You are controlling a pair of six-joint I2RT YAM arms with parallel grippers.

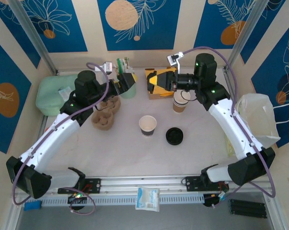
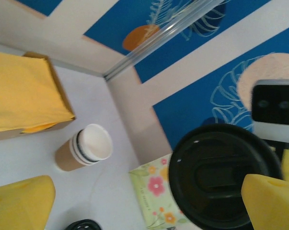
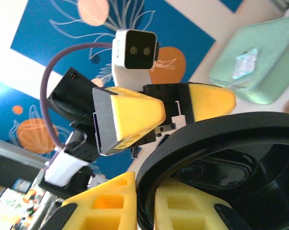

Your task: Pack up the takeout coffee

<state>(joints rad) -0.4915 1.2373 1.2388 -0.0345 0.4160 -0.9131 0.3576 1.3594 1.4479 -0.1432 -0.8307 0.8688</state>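
Right gripper [image 3: 144,199] pinches black lid [image 3: 221,158] by its rim. Left gripper [image 3: 175,108] gapes wide at its 9 o'clock. Coffee cup [image 1: 147,125] stands uncapped at 6 o'clock. Best to level the lid and centre it before pressing.

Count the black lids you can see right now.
2. One black lid lies flat on the table, right of the single cup. The second lid is gripped in the right gripper's jaws. Others may be hidden behind the arms.
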